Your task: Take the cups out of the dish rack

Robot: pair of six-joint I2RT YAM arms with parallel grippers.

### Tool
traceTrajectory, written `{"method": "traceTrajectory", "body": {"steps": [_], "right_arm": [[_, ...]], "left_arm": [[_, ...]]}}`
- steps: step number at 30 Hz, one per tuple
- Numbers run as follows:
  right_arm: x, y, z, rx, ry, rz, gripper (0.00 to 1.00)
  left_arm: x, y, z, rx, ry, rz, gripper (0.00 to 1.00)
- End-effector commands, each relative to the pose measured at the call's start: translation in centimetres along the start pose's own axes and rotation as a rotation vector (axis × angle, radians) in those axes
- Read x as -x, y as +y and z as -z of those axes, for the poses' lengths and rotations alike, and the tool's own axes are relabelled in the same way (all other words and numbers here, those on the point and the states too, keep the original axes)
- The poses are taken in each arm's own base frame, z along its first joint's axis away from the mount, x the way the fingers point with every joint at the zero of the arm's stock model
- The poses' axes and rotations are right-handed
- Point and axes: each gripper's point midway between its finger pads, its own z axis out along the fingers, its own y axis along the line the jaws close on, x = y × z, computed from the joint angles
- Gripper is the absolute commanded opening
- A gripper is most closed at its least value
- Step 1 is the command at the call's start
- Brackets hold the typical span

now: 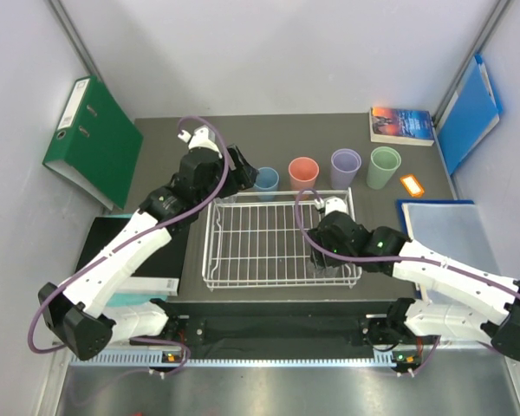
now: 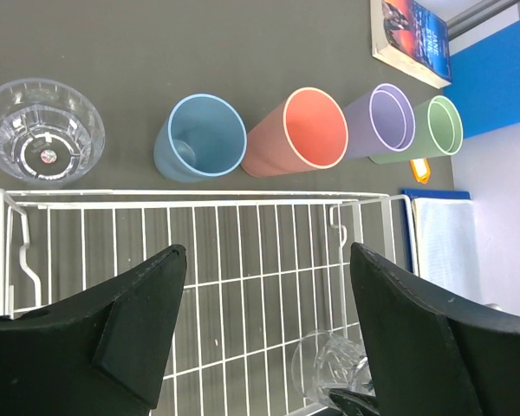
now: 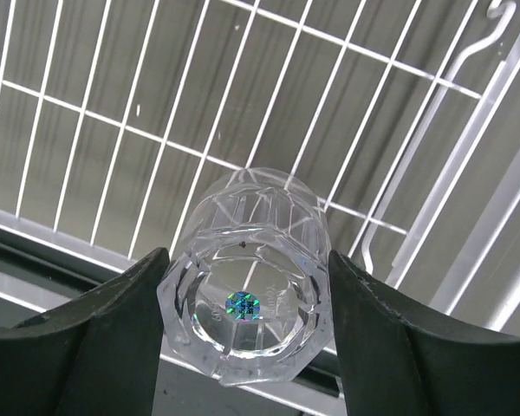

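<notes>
Cups [image 1: 303, 172] are almost unloaded: the last glass [image 3: 243, 277] in the dish rack [image 1: 243, 282] is clasped by the right gripper [image 3: 244, 290], the left gripper [image 2: 269, 290] spread empty. Lifting toward the far edge is needed.

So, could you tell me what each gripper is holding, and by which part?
Right gripper: the clear glass, by its opposite side walls. Left gripper: nothing.

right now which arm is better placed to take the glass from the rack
Right. The right fingers flank the clear glass in the dish rack's near right corner; the left fingers hang open over its far left.
</notes>
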Motion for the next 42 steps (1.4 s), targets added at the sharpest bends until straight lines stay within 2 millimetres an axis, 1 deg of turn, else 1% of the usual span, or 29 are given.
{"method": "traceTrajectory", "body": {"steps": [1, 2, 4, 5, 7, 8, 11, 12, 13, 14, 15, 16, 17, 18, 19, 20, 21, 22, 23, 24, 25, 26, 27, 29, 31, 35, 39, 40, 42], "right_arm": [[4.0, 1.6, 3.4, 0.062, -0.117, -0.021, 0.0], [5.7, 2.3, 4.9, 0.089, -0.168, -0.027, 0.0], [8.0, 2.6, 7.3, 0.128, -0.251, -0.048, 0.0], [9.9, 2.7, 9.0, 0.144, -0.321, -0.068, 0.0], [12.7, 2.4, 11.4, 0.159, -0.45, -0.107, 0.0], [13.8, 1.3, 12.1, 0.12, -0.505, -0.108, 0.0], [16.6, 0.4, 13.9, 0.151, -0.613, -0.157, 0.0], [17.4, 0.4, 14.6, 0.188, -0.649, -0.18, 0.0], [18.0, 0.4, 14.9, 0.23, -0.669, -0.221, 0.0], [19.2, 0.1, 14.9, 0.296, -0.705, -0.264, 0.0], [19.6, -0.1, 15.2, 0.342, -0.723, -0.3, 0.0], [19.2, -0.3, 14.0, 0.395, -0.698, -0.373, 0.0], [21.1, -0.3, 15.5, 0.527, -0.782, -0.383, 0.0], [21.2, -0.3, 15.8, 0.592, -0.794, -0.408, 0.0], [21.0, 0.1, 15.1, 0.643, -0.77, -0.459, 0.0], [21.1, 0.9, 15.4, 0.707, -0.759, -0.448, 0.0], [22.4, 1.5, 16.4, 0.788, -0.821, -0.432, 0.0], [21.9, 1.9, 15.7, 0.865, -0.778, -0.511, 0.0], [21.9, 2.0, 15.4, 0.92, -0.761, -0.528, 0.0], [22.9, 2.2, 17.1, 0.998, -0.841, -0.497, 0.0], [22.4, 2.4, 16.7, 1.05, -0.795, -0.547, 0.0], [22.7, 2.3, 16.4, 1.069, -0.798, -0.561, 0.0], [22.9, 2.3, 16.9, 1.1, -0.82, -0.552, 0.0], [23.1, 2.4, 16.3, 1.113, -0.794, -0.57, 0.0], [23.1, 2.5, 16.3, 1.12, -0.79, -0.564, 0.0], [23.3, 2.6, 16.0, 1.118, -0.788, -0.559, 0.0], [23.4, 3.3, 15.6, 1.14, -0.762, -0.546, 0.0], [23.3, 3.6, 15.5, 1.15, -0.751, -0.541, 0.0], [23.3, 3.9, 15.2, 1.164, -0.742, -0.542, 0.0]], "left_arm": [[0.8, -0.5, 0.2, -0.023, -0.037, -0.002, 0.8], [0.8, -0.5, 0.1, -0.023, -0.037, -0.001, 0.8], [1.0, -0.7, 0.2, -0.028, -0.045, 0.001, 0.8], [1.1, -0.8, 0.3, -0.032, -0.047, 0.005, 0.8], [1.3, -1.1, 0.3, -0.048, -0.063, 0.023, 0.8], [1.3, -1.4, 0.3, -0.068, -0.065, 0.034, 0.8], [1.5, -2.8, 0.7, -0.155, -0.079, 0.081, 0.8], [1.6, -3.5, 1.2, -0.195, -0.079, 0.09, 0.81], [1.8, -4.4, 1.3, -0.249, -0.092, 0.108, 0.81], [1.8, -5.1, 1.6, -0.286, -0.088, 0.118, 0.81], [1.4, -5.9, 2.0, -0.342, -0.066, 0.124, 0.81], [1.9, -7.3, 2.7, -0.419, -0.077, 0.151, 0.81], [1.8, -7.9, 3.1, -0.457, -0.068, 0.167, 0.81], [1.6, -8.8, 3.8, -0.533, -0.06, 0.175, 0.81], [1.8, -9.4, 4.3, -0.579, -0.055, 0.216, 0.81], [2.9, -10.8, 5.6, -0.67, -0.093, 0.234, 0.82], [1.9, -10.8, 5.8, -0.714, -0.059, 0.246, 0.82], [1.9, -11.3, 6.3, -0.756, -0.04, 0.299, 0.82], [2.7, -12.3, 7.1, -0.834, -0.064, 0.31, 0.82], [2.0, -12.4, 7.2, -0.865, -0.019, 0.335, 0.82], [2.0, -12.7, 7.4, -0.89, -0.014, 0.341, 0.82], [2.0, -13.0, 7.5, -0.912, -0.012, 0.345, 0.81], [1.8, -13.1, 7.5, -0.928, 0.004, 0.359, 0.82], [1.4, -13.5, 7.8, -0.963, 0.031, 0.356, 0.81], [1.1, -13.8, 8.1, -0.995, 0.054, 0.356, 0.82], [0.3, -13.7, 7.5, -0.992, 0.092, 0.362, 0.81], [-0.5, -13.9, 7.3, -1.011, 0.139, 0.382, 0.81], [-0.4, -14.0, 7.4, -1.032, 0.14, 0.383, 0.8], [-1.0, -14.2, 7.1, -1.046, 0.181, 0.399, 0.78]]}}
